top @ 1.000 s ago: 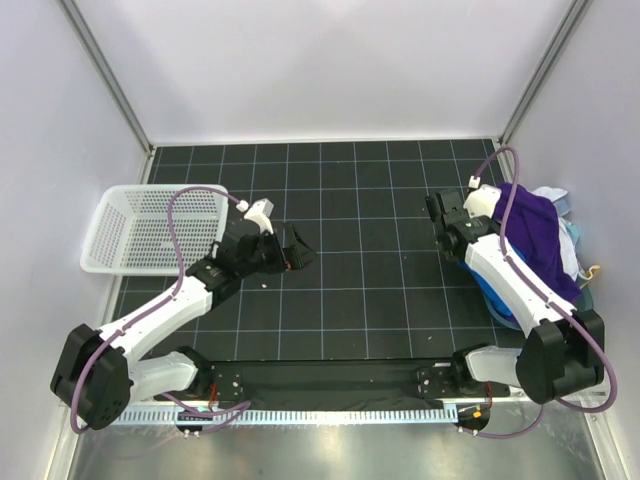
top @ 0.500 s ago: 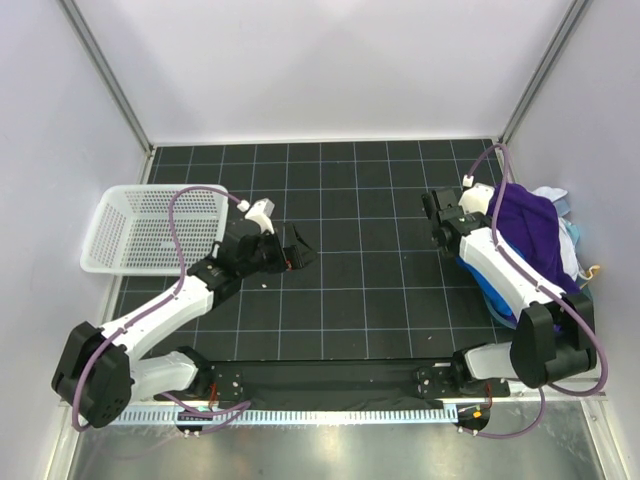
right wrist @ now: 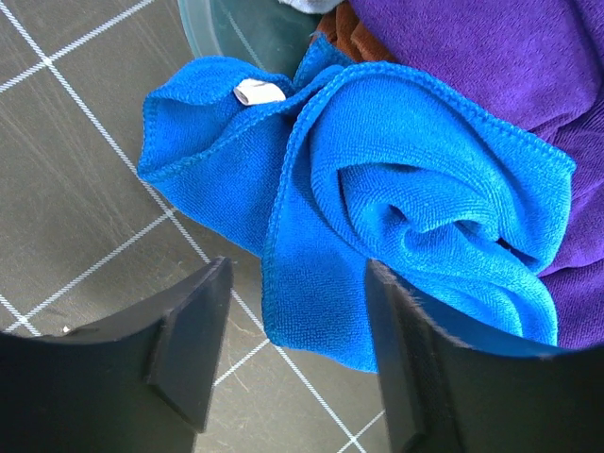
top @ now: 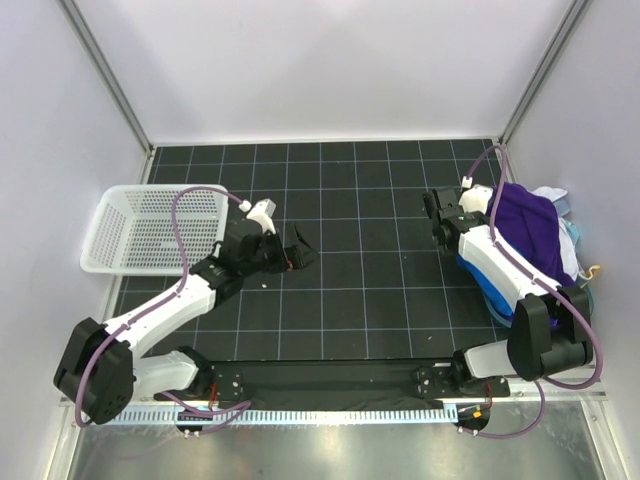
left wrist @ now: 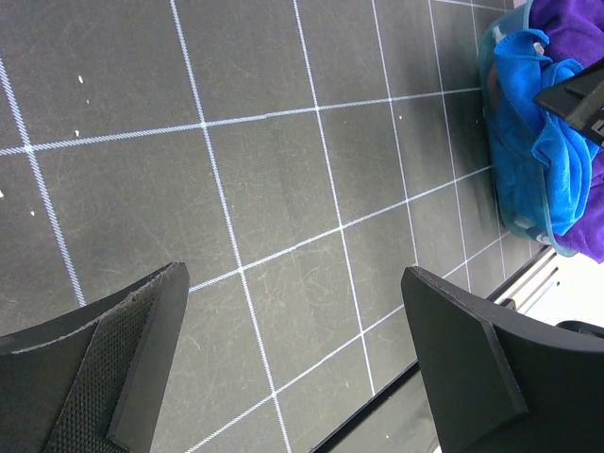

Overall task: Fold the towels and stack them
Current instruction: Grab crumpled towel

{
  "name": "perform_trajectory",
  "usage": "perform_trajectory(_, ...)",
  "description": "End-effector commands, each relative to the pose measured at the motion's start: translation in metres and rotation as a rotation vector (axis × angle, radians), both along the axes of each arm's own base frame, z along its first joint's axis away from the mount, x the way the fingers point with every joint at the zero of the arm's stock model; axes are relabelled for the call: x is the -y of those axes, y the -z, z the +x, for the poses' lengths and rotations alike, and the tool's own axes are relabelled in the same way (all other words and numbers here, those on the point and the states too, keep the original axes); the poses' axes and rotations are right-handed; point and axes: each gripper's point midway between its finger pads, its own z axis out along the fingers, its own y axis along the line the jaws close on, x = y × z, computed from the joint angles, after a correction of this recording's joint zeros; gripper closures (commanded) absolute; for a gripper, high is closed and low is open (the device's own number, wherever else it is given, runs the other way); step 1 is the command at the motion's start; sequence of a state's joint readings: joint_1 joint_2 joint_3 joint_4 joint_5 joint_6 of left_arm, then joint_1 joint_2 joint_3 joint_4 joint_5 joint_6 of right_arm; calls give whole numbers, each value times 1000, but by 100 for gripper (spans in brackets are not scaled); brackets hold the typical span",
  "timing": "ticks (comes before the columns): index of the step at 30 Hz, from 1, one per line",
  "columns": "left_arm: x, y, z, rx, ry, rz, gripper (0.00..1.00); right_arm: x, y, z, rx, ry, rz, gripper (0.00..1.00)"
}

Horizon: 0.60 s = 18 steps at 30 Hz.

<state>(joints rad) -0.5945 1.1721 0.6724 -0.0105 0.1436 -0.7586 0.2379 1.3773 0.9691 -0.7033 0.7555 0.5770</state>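
The towels lie in a heap at the right edge of the mat. The purple towel (top: pixel 530 232) is on top, the blue towel (top: pixel 488 283) hangs out below it, and white cloth (top: pixel 573 243) shows at the far right. My right gripper (top: pixel 441 216) is open at the heap's left side. In the right wrist view the blue towel (right wrist: pixel 396 208) hangs just ahead of the open gripper (right wrist: pixel 297 293), under the purple towel (right wrist: pixel 491 66). My left gripper (top: pixel 300 250) is open and empty over the bare mat; in its wrist view (left wrist: pixel 293 311) the blue towel (left wrist: pixel 538 132) shows far off.
A white perforated basket (top: pixel 110 262) stands at the left of the mat. A clear bowl rim (right wrist: pixel 200 33) and a bit of brown cloth (right wrist: pixel 344 33) show beside the heap. The bowl rim also shows in the left wrist view (left wrist: pixel 500 193). Grey walls close the back and sides.
The right arm's elbow has barely moved and its gripper has come down slightly. The left gripper has barely moved.
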Motion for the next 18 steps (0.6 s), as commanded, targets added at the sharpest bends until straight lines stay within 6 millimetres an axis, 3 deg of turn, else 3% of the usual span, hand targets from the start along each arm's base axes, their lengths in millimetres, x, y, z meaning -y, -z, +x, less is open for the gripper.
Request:
perform_trajectory(1, 7, -7, 2, 25, 15, -36, 0, 2, 0, 3, 19, 8, 3, 37)
perform_trajectory(7, 7, -6, 3, 21, 16, -36, 0, 4, -3, 0, 24, 10, 6, 45)
perform_trajectory(18, 8, -6, 2, 21, 14, -43, 1, 2, 4, -4, -2, -3, 18, 46)
